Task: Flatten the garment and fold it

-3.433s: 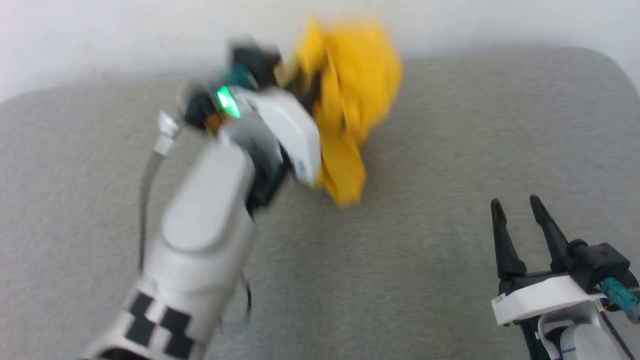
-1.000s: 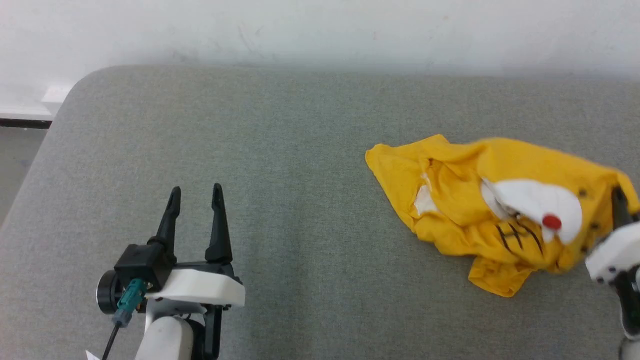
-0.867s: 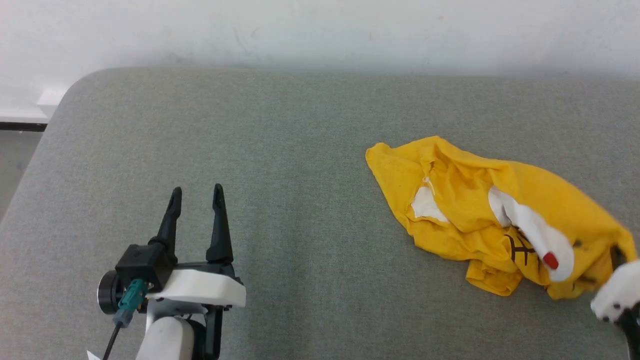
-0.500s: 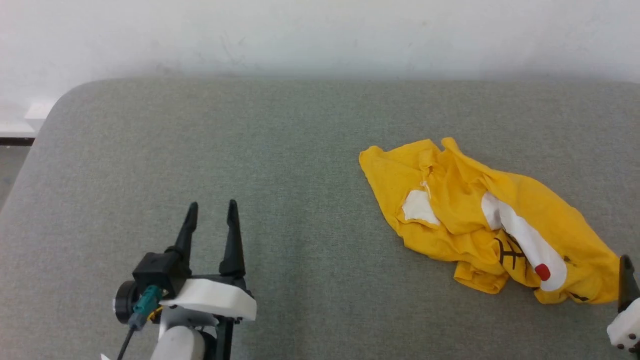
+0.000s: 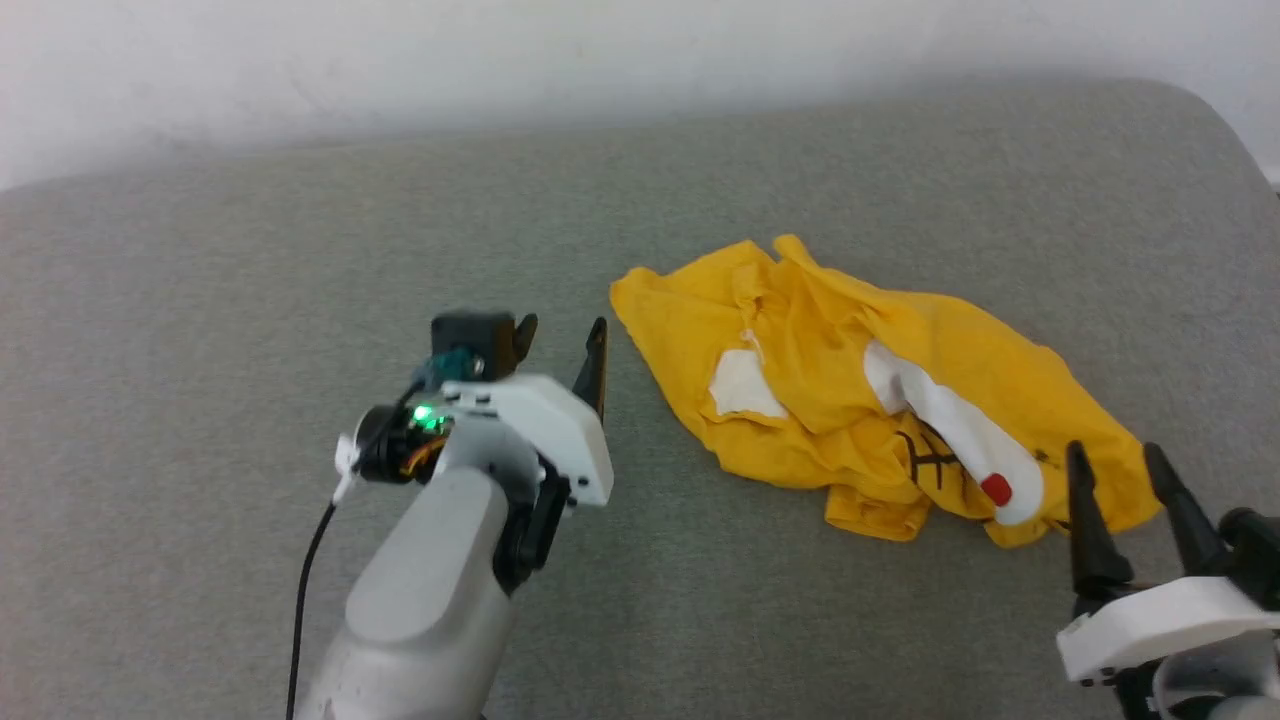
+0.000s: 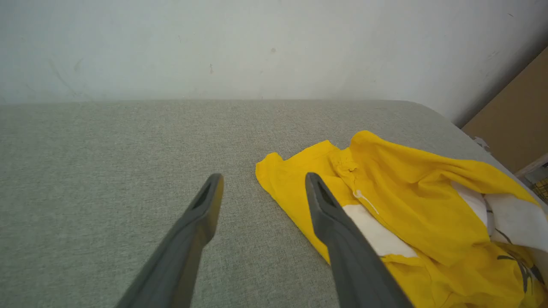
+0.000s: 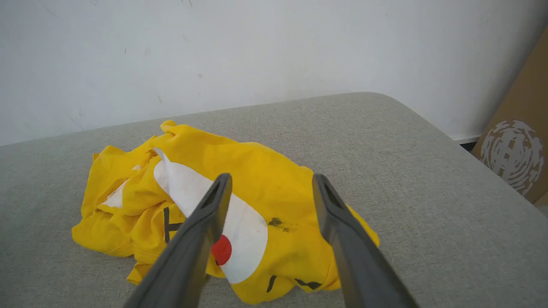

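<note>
The garment [image 5: 800, 330] is a bright yellow T-shirt lying in a crumpled heap on the grey cushion [image 5: 200, 300], right of centre. White patches, a red dot and black lines show among its folds. My left gripper [image 5: 560, 335] stands open just left of the shirt's left corner, apart from it. In the left wrist view the left gripper [image 6: 263, 177] points at that corner of the garment [image 6: 406, 188]. My right gripper [image 5: 1115, 455] is open at the heap's near right edge, holding nothing. From the right wrist, the right gripper [image 7: 272, 177] hovers over the garment [image 7: 192, 145].
A white wall [image 5: 500, 60] runs behind the cushion. The cushion's rounded right corner [image 5: 1210, 130] lies close to the shirt. A brown cardboard box [image 7: 518, 149] stands beyond that right edge. Bare grey fabric stretches left of and in front of the heap.
My right gripper has opened and let go of the shirt, which has dropped into a heap. The left arm has reached forward to the shirt's left corner. The camera has shifted.
</note>
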Robot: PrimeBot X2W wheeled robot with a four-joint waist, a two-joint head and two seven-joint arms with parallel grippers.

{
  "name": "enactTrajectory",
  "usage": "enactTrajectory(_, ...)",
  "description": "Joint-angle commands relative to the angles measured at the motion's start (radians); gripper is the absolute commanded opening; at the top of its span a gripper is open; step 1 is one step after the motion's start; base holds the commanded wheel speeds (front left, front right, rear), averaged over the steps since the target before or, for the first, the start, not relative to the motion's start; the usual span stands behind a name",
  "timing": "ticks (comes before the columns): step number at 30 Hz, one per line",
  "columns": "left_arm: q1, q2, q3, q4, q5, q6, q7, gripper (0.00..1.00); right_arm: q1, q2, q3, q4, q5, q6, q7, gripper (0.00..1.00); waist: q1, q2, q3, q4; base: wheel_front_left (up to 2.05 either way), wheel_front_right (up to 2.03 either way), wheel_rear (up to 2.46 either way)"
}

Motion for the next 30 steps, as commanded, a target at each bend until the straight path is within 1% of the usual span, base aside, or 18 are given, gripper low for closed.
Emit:
enactTrajectory(1, -0.051, 0.0, -0.021, 0.049, -0.023, 0.015, 0.04, 1.0, -0.012, 0.001, 0.017, 0.007, 0.011, -0.001, -0.01, 1.0, 0.0, 0.0, 0.068, -0.076, 0.0, 0.0, 0.0)
enactTrajectory(7, -0.214, 0.0, -0.099, 0.229, -0.078, 0.039, 0.23, 1.0, -0.032, 0.001, 0.068, 0.017, 0.021, -0.001, -0.019, 1.0, 0.0, 0.0, 0.121, -0.126, 0.0, 0.0, 0.0)
enactTrajectory(8, -0.214, 0.0, -0.099, 0.229, -0.078, 0.039, 0.23, 1.0, -0.032, 0.001, 0.068, 0.017, 0.021, -0.001, -0.019, 1.0, 0.0, 0.0, 0.121, -0.126, 0.0, 0.0, 0.0)
enactTrajectory(11, -0.275, 0.0, -0.134, 0.302, -0.089, 0.038, 0.33, 1.0, -0.046, 0.001, 0.08, 0.021, 0.027, -0.001, -0.025, 1.0, 0.0, 0.0, 0.14, -0.14, 0.0, 0.0, 0.0)
enactTrajectory(15, -0.337, 0.0, -0.174, 0.373, -0.09, 0.019, 0.425, 1.0, -0.059, 0.001, 0.099, 0.025, 0.04, -0.001, -0.03, 1.0, 0.0, 0.0, 0.157, -0.149, 0.0, 0.0, 0.0)
enactTrajectory(18, -0.36, 0.0, -0.212, 0.416, -0.093, -0.013, 0.508, 1.0, -0.067, 0.001, 0.113, 0.025, 0.042, -0.001, -0.032, 1.0, 0.0, 0.0, 0.163, -0.148, 0.0, 0.0, 0.0)
enactTrajectory(19, -0.362, 0.0, -0.222, 0.42, -0.102, -0.027, 0.532, 0.48, -0.069, 0.001, 0.116, 0.024, 0.041, -0.001, -0.034, 1.0, 0.0, 0.0, 0.163, -0.146, 0.0, 0.0, 0.0)
enactTrajectory(20, -0.363, 0.0, -0.232, 0.416, -0.11, -0.043, 0.543, 0.02, -0.072, 0.001, 0.117, 0.021, 0.041, -0.001, -0.036, 1.0, 0.0, 0.0, 0.164, -0.143, 0.0, 0.0, 0.0)
enactTrajectory(22, -0.359, 0.0, -0.246, 0.4, -0.119, -0.063, 0.525, 0.0, -0.078, 0.001, 0.115, 0.017, 0.04, -0.001, -0.041, 1.0, 0.0, 0.0, 0.163, -0.134, 0.0, 0.0, 0.0)
enactTrajectory(25, -0.331, 0.001, -0.233, 0.369, -0.127, -0.057, 0.419, 0.0, -0.083, 0.001, 0.11, 0.013, 0.04, -0.001, -0.046, 1.0, 0.0, 0.0, 0.149, -0.112, 0.0, 0.0, 0.0)
enactTrajectory(27, -0.294, 0.01, -0.212, 0.34, -0.135, -0.045, 0.326, 0.0, -0.081, 0.001, 0.103, 0.009, 0.037, -0.001, -0.047, 1.0, 0.0, 0.0, 0.134, -0.089, 0.0, 0.0, 0.0)
enactTrajectory(30, -0.214, 0.044, -0.165, 0.283, -0.154, -0.013, 0.195, 0.0, -0.074, 0.001, 0.092, -0.002, 0.027, -0.001, -0.045, 1.0, 0.0, 0.0, 0.107, -0.05, 0.0, 0.0, 0.0)
